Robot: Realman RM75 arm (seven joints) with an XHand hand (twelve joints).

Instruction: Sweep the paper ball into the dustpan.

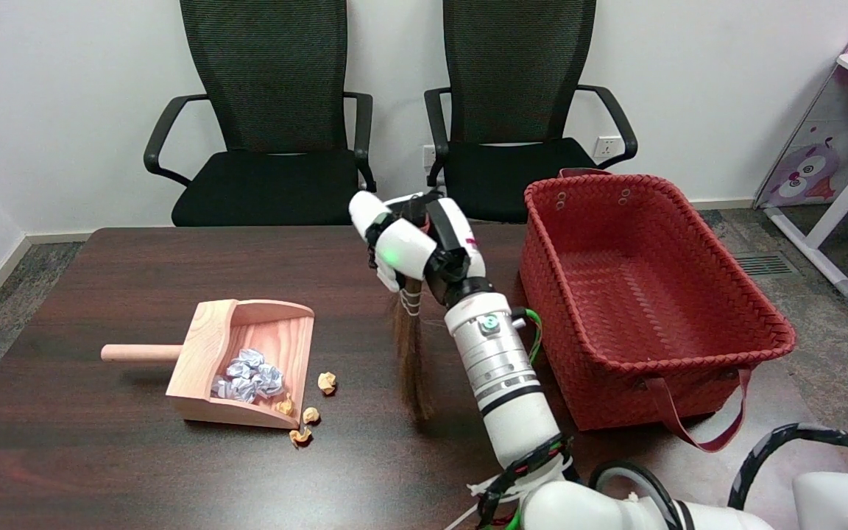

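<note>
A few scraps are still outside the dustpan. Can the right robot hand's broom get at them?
Probably yes: bare table lies between the broom and the tan scraps by the dustpan mouth.

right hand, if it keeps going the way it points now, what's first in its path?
The right hand grips the broom and points toward the table's far edge. Nothing on the table lies that way; the black chairs stand beyond. Depth is unclear.

Red woven basket [652, 294], pale wood-grain dustpan [247, 361]
</note>
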